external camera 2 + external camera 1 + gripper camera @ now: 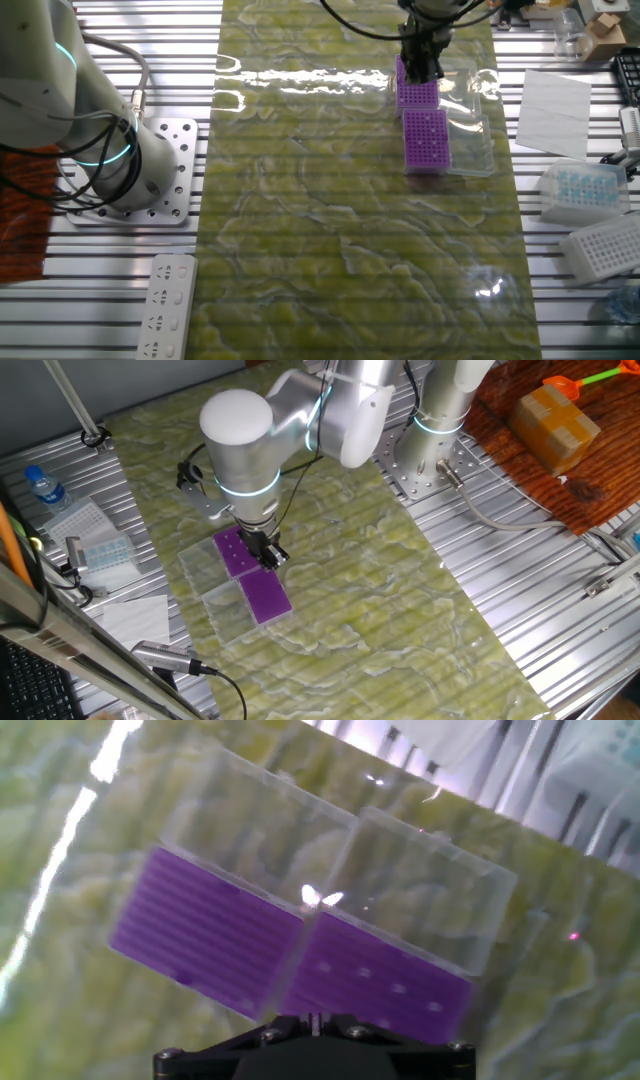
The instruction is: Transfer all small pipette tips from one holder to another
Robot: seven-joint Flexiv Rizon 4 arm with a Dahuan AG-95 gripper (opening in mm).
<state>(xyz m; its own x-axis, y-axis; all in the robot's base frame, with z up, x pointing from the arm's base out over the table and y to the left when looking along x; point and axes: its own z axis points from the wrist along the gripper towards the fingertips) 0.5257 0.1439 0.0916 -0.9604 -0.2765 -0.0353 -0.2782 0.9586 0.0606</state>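
Two purple racks lie side by side on the green mat. In the hand view the left rack (pixel 205 935) shows no tips, and the right rack (pixel 380 985) holds several small pipette tips (pixel 398 988), seen as white dots. My gripper (pixel 315 1018) hangs above the racks' near edge where they meet, jaws close together with nothing visible between them. In one fixed view the gripper (pixel 270 555) is over the seam between the dotted rack (pixel 230 550) and the plain rack (pixel 266 600). In the other fixed view the gripper (pixel 422 68) is above the far rack (pixel 418 95).
Clear hinged lids (pixel 420 890) lie open behind the racks. A pale blue tip box (pixel 580 185), a white rack (pixel 610 245) and paper (pixel 555 100) sit beside the mat. A second arm's base (pixel 150 170) and a power strip (pixel 170 305) are on the other side.
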